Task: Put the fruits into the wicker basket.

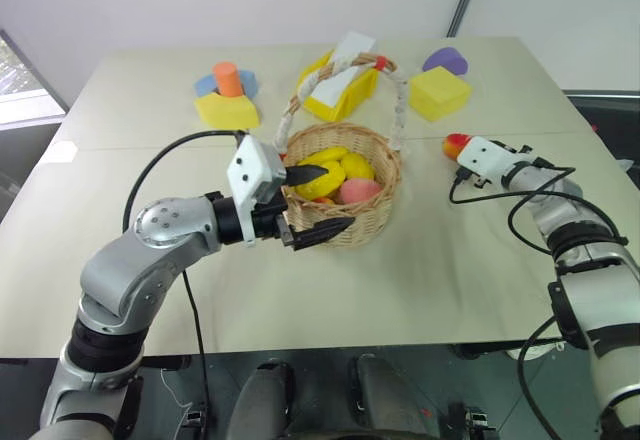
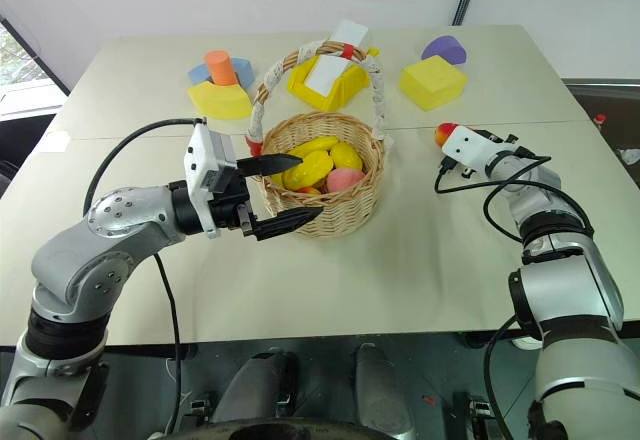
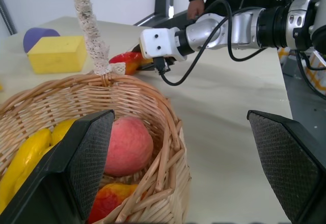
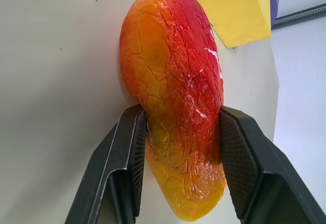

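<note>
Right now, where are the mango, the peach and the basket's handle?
mango [image 4: 173,96]: right wrist view, middle of its red skin.
peach [image 3: 127,145]: left wrist view, its pink side inside the wicker basket.
basket's handle [image 2: 378,95]: right eye view, its white-wrapped right side.

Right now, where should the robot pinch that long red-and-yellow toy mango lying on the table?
Across the narrow middle of the long red-and-yellow toy mango, one finger on each long side, coming in along its length from the yellow end. It lies flat on the table, and the right gripper already straddles it that way, probably the surest hold.
</note>
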